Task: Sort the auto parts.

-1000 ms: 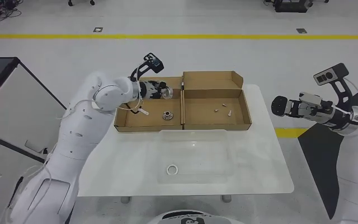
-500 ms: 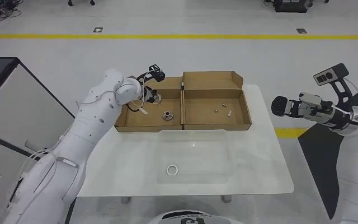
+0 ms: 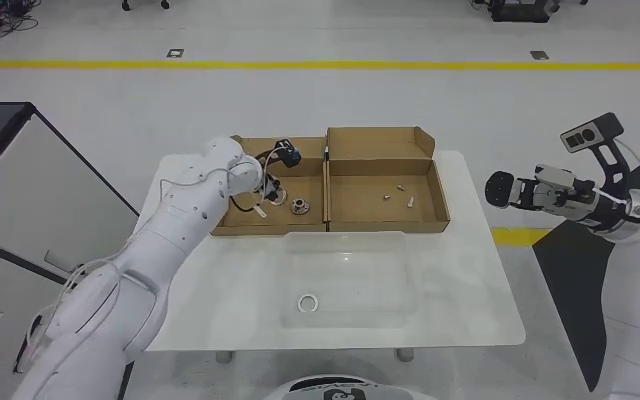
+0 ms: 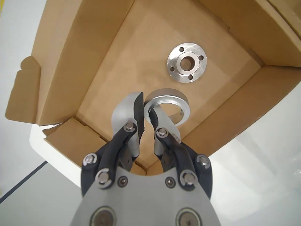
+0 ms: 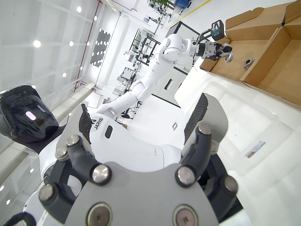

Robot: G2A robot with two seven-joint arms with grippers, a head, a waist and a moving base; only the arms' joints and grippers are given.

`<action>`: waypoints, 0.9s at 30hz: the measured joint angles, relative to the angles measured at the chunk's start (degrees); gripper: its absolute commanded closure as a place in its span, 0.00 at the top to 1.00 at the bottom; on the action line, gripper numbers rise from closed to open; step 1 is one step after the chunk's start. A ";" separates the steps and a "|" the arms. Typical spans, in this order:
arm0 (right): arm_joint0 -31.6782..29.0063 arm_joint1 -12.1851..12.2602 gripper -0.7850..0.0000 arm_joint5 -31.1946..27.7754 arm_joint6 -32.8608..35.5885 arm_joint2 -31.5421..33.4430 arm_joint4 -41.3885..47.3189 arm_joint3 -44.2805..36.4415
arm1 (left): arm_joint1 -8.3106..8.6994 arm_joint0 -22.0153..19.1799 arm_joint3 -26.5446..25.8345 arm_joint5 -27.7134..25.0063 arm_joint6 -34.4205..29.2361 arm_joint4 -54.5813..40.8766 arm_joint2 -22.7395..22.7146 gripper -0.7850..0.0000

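Note:
My left gripper (image 4: 147,109) is shut on the rim of a silver metal ring (image 4: 171,99), one finger inside it and one outside. It hangs just above the floor of the left cardboard box (image 3: 240,215), where the left gripper (image 3: 272,188) sits in the top view. A silver flange (image 4: 187,62) with several bolt holes lies flat on the box floor beside the ring; the flange (image 3: 299,207) is near the box's right wall. My right gripper (image 5: 141,118) is open and holds nothing, off the table's right side (image 3: 500,188).
The right cardboard box (image 3: 385,228) holds three small pale parts (image 3: 398,187), (image 3: 412,200). A clear plastic bin (image 3: 350,240) stands in front of both boxes with a white ring (image 3: 308,301) in it. The boxes' upright flaps rise at the back.
The left arm swung from the box's back edge forward and down into the left box, carrying the ring with it. The right arm has stayed still.

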 measured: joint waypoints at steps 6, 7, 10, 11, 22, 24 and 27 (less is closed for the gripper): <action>0.00 0.00 1.00 0.00 0.00 0.00 0.00 0.00 | -1.19 -0.85 3.08 -0.03 0.20 1.03 1.77 0.00; 0.00 0.00 1.00 0.00 0.00 0.00 0.00 0.00 | -1.41 -1.02 3.65 -0.09 0.17 1.39 2.14 0.00; 0.00 0.00 1.00 0.00 0.00 0.00 0.00 0.00 | -1.96 -1.33 4.92 -0.27 0.42 1.83 2.86 0.00; 0.00 0.00 1.00 0.00 0.00 0.00 0.00 0.00 | -2.12 -1.40 5.26 -0.32 0.45 1.91 3.05 0.00; 0.00 0.00 1.00 0.00 0.00 0.00 0.00 0.00 | -4.33 -2.15 9.92 -0.96 0.81 1.04 4.92 0.00; 0.00 0.00 1.00 0.00 0.00 0.00 0.00 0.00 | -4.67 -2.31 10.65 -1.12 0.96 0.83 5.12 0.00; 0.00 0.00 1.00 0.00 0.00 0.00 0.00 0.00 | -5.22 -2.64 11.93 -1.40 1.40 0.77 5.47 0.00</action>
